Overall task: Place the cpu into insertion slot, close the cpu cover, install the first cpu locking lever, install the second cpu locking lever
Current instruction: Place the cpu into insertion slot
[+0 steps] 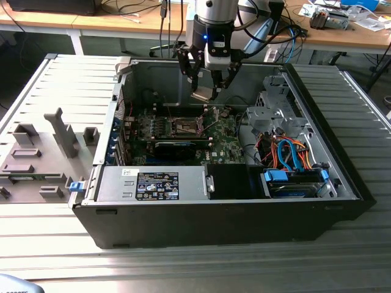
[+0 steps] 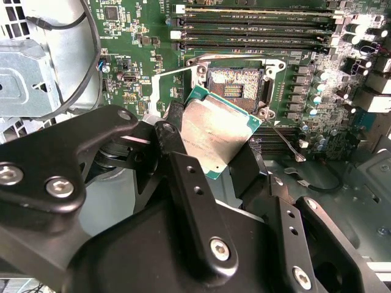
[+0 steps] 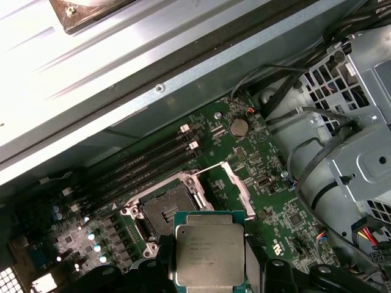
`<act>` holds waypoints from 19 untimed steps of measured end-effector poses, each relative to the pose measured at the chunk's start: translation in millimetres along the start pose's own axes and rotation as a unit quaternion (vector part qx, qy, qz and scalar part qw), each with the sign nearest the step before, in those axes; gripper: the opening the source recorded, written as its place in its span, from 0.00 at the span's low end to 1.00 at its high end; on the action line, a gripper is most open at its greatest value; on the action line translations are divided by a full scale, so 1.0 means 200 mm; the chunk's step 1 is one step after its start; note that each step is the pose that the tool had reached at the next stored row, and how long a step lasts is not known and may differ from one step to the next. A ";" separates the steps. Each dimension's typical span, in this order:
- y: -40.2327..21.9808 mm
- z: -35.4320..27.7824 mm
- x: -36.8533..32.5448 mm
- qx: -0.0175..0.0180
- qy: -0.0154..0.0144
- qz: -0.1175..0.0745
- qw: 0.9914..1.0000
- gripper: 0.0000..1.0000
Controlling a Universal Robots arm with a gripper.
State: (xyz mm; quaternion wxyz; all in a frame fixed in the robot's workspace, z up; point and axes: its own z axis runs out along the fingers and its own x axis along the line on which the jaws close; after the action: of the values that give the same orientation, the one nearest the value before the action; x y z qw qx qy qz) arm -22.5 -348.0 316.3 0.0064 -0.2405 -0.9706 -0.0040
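My gripper (image 1: pixel 204 90) hangs inside the open computer case, shut on the cpu (image 1: pixel 202 94), a pale silver square plate held tilted by its edges. In both wrist views the cpu (image 2: pixel 215 129) (image 3: pixel 209 255) sits between the black fingers (image 2: pixel 173 137), a short way above the board and off to one side of the insertion slot (image 2: pixel 235 85) (image 3: pixel 164 209). The slot (image 1: pixel 186 127) lies open with its dark contact field exposed. The cpu cover (image 3: pixel 237 186) stands swung up beside the slot. A thin wire lever (image 2: pixel 286 143) stands off the socket's edge.
Memory slots (image 2: pixel 256 27) run along one side of the socket. A long black card (image 1: pixel 174 146), a grey labelled box (image 1: pixel 153 183), a metal drive cage (image 1: pixel 278 110) and orange and blue cables (image 1: pixel 293 152) crowd the case. A grey fixture tray (image 1: pixel 36 152) lies at the exterior view's left.
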 end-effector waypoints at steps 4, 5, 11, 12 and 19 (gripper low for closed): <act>0.000 0.000 0.000 0.000 0.000 0.001 1.000 0.55; 0.000 0.000 0.000 0.000 0.000 0.002 1.000 0.55; 0.000 0.001 0.000 0.000 0.000 0.003 1.000 0.55; 0.000 0.001 0.000 0.000 0.000 0.003 1.000 0.55; 0.000 0.001 0.000 0.000 0.000 0.005 1.000 0.55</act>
State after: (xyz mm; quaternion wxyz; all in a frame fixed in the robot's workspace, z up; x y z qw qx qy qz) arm -22.5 -348.0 316.1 0.0063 -0.2454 -0.9694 -0.0040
